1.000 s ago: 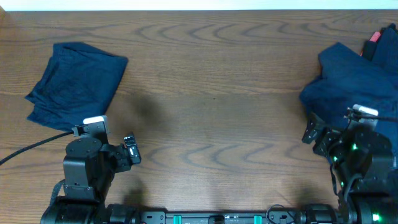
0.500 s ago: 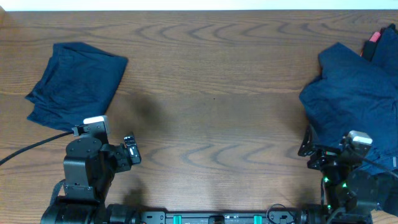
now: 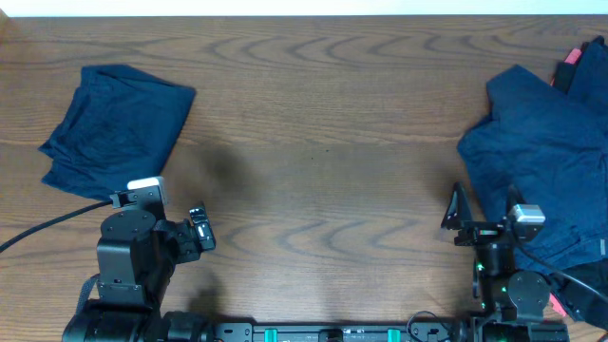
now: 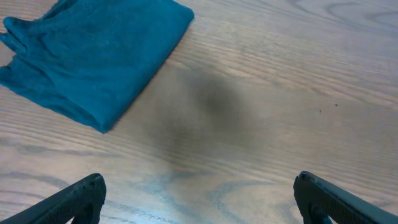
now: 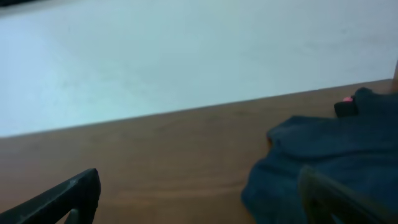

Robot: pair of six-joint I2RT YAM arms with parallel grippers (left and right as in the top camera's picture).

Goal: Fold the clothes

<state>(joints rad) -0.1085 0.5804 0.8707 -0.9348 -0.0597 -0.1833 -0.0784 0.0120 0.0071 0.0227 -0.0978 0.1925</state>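
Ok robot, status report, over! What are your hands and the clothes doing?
Left gripper open, empty. Right gripper open, empty, by the crumpled pile. Folded garment far left, untouched. Small red-pink object behind the pile, not blocking.

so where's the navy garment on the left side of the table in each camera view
overhead: the navy garment lies at the upper left of the picture.
left wrist: the navy garment fills the upper left corner, flat on the wood.
right wrist: not in it; the navy cloth at the lower right there is the other pile.
shared landmark: the wooden table, seen in all three.
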